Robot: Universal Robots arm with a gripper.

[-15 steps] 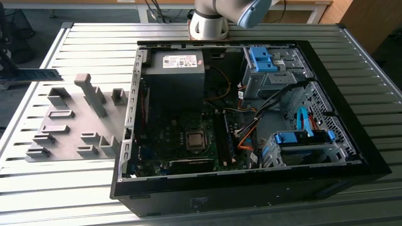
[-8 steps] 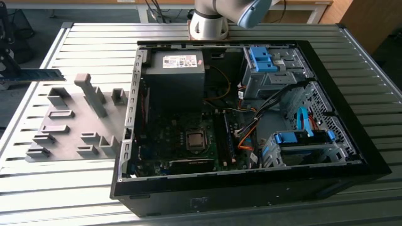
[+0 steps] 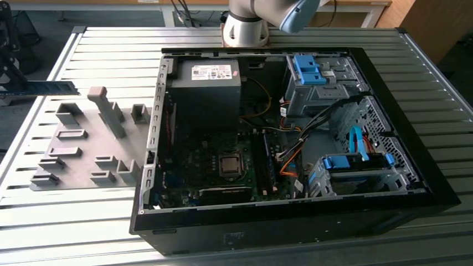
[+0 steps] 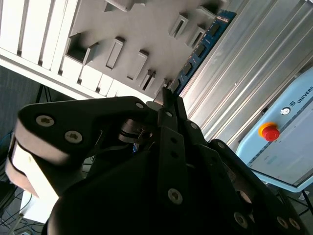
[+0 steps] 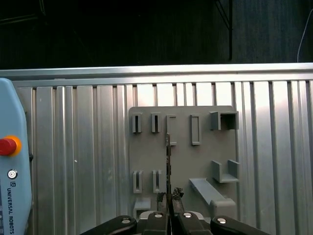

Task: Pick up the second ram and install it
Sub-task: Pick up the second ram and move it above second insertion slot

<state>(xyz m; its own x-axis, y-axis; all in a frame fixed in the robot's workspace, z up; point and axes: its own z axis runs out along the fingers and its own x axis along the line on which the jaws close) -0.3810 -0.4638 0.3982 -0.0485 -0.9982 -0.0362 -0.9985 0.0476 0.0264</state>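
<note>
Gripper (image 5: 169,198) clamped on the second ram (image 5: 167,156), we record, the board edge-on between its fingers. It is held near the grey fixture plate (image 5: 146,147), at the exterior view's left of the open computer case (image 3: 296,224).

A white label (image 3: 210,71) is sitting on the power supply (image 3: 207,97) in the upper middle of the exterior view, its print too fine to make out. Dark lettering (image 5: 13,208) is running along the pale control pendant (image 5: 12,112) in both wrist views (a maker's name, near the red button (image 5: 4,146)).
</note>
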